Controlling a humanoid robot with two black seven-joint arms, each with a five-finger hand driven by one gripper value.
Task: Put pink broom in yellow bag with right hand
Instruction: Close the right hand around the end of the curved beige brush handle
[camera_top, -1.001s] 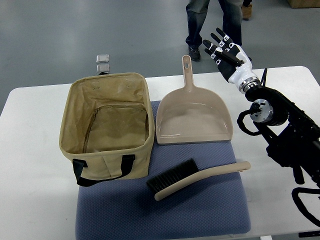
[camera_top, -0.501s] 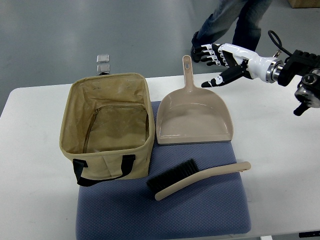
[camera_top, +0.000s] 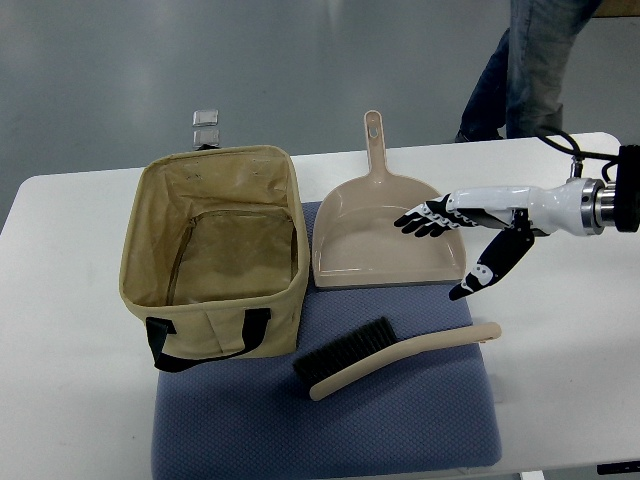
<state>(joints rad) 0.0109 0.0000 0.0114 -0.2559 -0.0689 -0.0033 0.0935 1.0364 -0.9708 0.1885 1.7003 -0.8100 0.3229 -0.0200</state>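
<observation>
Broom (camera_top: 385, 357): beige curved handle, black bristles, lying on blue mat (camera_top: 400, 430). Right hand (camera_top: 462, 232) spread wide, holding nothing.

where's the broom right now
In the top view the broom lies flat on the blue mat at the near centre, bristles toward the yellow bag, just below the dustpan and the open right hand.

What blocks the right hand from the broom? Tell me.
Nothing visible. The right hand hovers open over the dustpan, and the broom lies just below it on the blue mat, its handle exposed with clear space above it.
</observation>
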